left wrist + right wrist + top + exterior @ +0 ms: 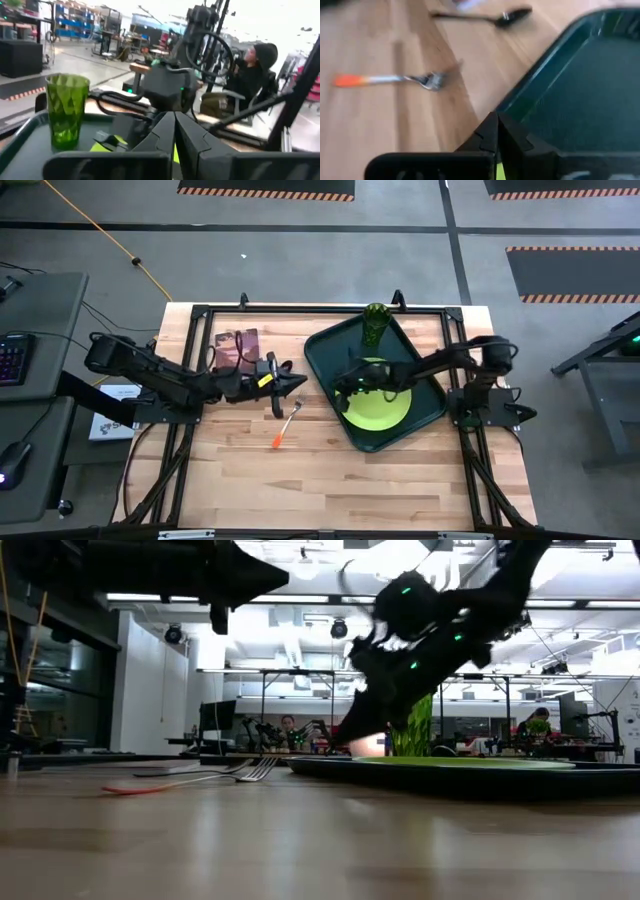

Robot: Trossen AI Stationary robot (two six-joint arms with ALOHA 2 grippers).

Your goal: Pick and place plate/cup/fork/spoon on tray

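The dark-green tray [425, 395] lies at the table's right. The lime-green plate [380, 412] rests flat in it, and the green cup [375, 326] stands upright at its far corner [66, 107]. The fork [286, 427], orange handle toward the near edge, lies on the wood left of the tray [395, 79]. The dark spoon [490, 16] lies just beyond it. My left gripper [297, 385] hangs shut and empty above the table near the fork and spoon. My right gripper [496, 127] is shut and empty over the tray's left rim.
A maroon picture book [237, 348] lies at the far left of the table, beside my left arm. A black frame rail [300, 310] runs along the table's far edge. Bare wood [330, 490] fills the near half. People sit in the room beyond [255, 70].
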